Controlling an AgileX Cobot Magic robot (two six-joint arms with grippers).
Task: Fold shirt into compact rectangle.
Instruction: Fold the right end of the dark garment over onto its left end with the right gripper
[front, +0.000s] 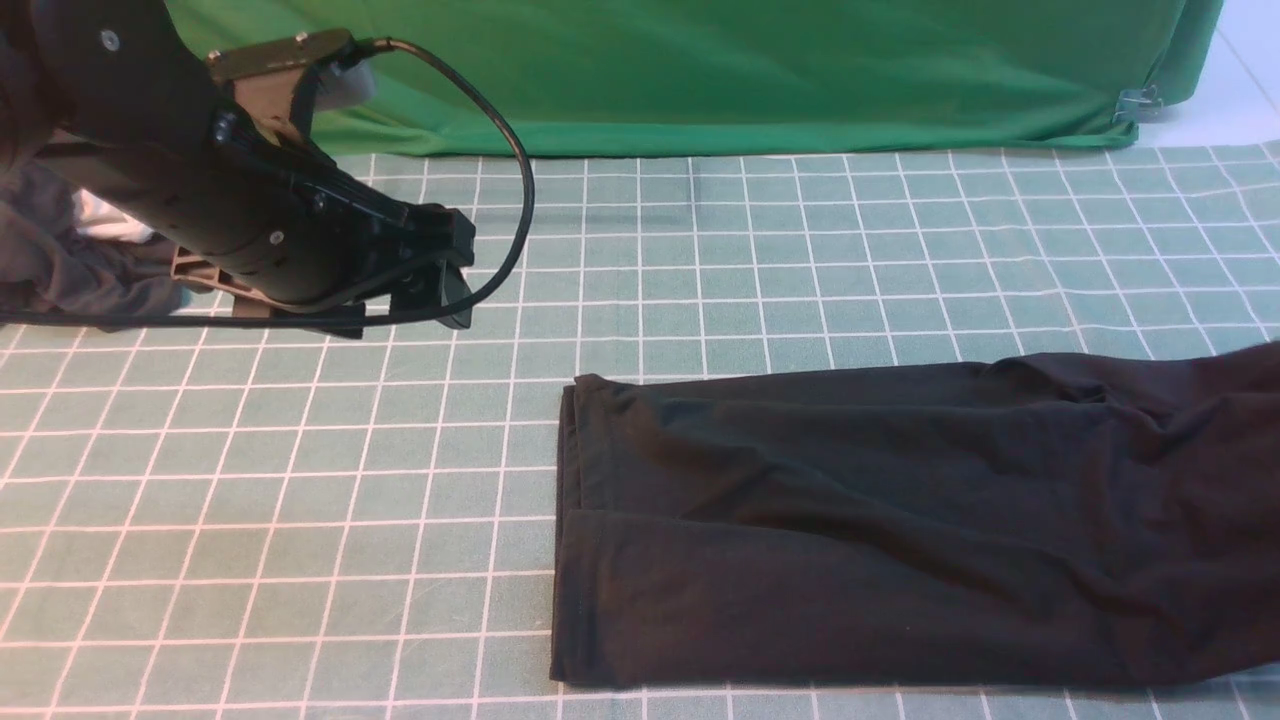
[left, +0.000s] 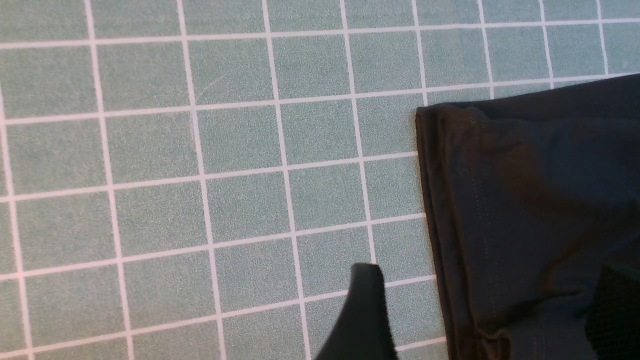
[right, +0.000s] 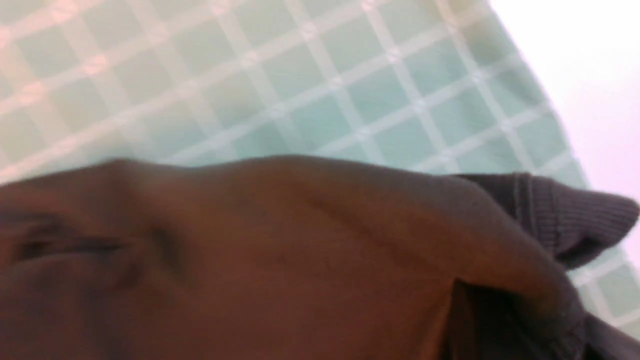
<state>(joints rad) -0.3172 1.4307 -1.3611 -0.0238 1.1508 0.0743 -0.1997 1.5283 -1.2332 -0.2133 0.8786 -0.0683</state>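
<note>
The black shirt (front: 900, 530) lies on the gridded mat as a long band, folded lengthwise. Its straight left end (left: 500, 200) is near the middle of the table and the rest runs off the right edge of the front view. My left gripper (front: 450, 285) hangs open above the mat, up and to the left of that end. In the left wrist view its fingers (left: 367, 310) straddle the hem line with nothing between them. My right gripper is out of the front view. Its wrist view is filled with raised shirt fabric (right: 280, 250) draped over its dark finger (right: 495, 325), and it is shut on the shirt.
A green backdrop cloth (front: 700, 70) closes off the far side of the mat (front: 300, 500). A grey garment (front: 60, 270) with a white cloth (front: 100, 215) lies at the far left behind my left arm. A ribbed grey edge (right: 575, 220) sticks out near the mat's border.
</note>
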